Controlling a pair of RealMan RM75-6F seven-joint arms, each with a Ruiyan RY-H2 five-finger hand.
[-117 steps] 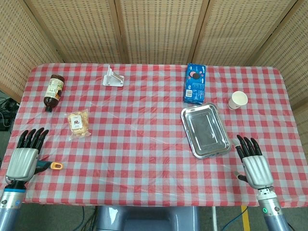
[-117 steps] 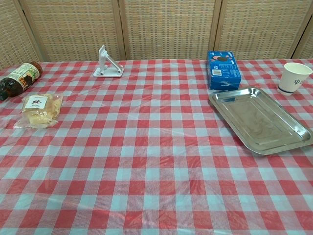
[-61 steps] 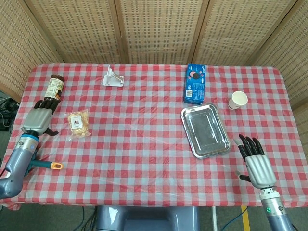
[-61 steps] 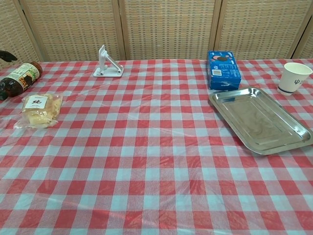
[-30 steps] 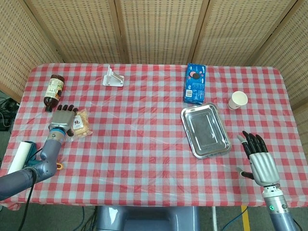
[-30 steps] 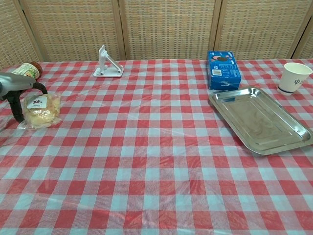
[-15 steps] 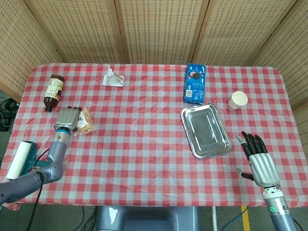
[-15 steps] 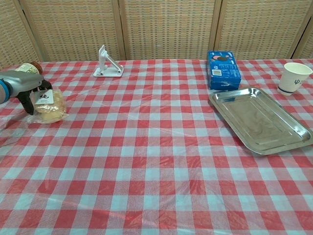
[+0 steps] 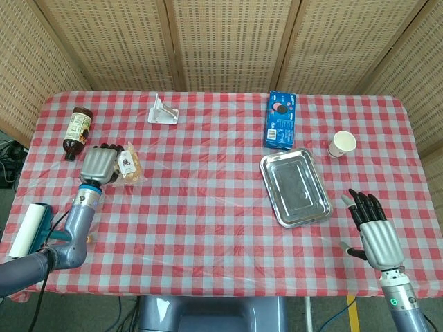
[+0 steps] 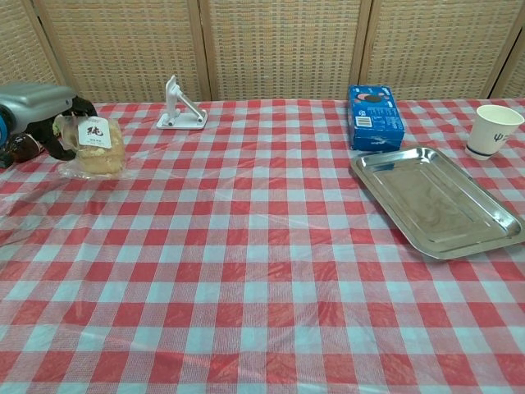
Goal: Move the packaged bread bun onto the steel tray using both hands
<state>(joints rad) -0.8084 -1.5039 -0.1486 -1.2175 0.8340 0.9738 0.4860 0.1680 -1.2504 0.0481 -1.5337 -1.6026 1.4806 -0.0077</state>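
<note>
The packaged bread bun, a clear bag with a white label, hangs lifted off the checked cloth at the left. My left hand grips it from its left side. The steel tray lies bare at the right. Near the front right table edge my right hand hovers with fingers spread, holding nothing; the chest view does not show it.
A brown sauce bottle lies just behind my left hand. A white bracket stands at the back, a blue cookie box behind the tray, a paper cup to its right. A lint roller lies near the front left corner.
My left hand came in from the front left edge, closed on the bun and has lifted it up and slightly right. The right hand barely shifted.
</note>
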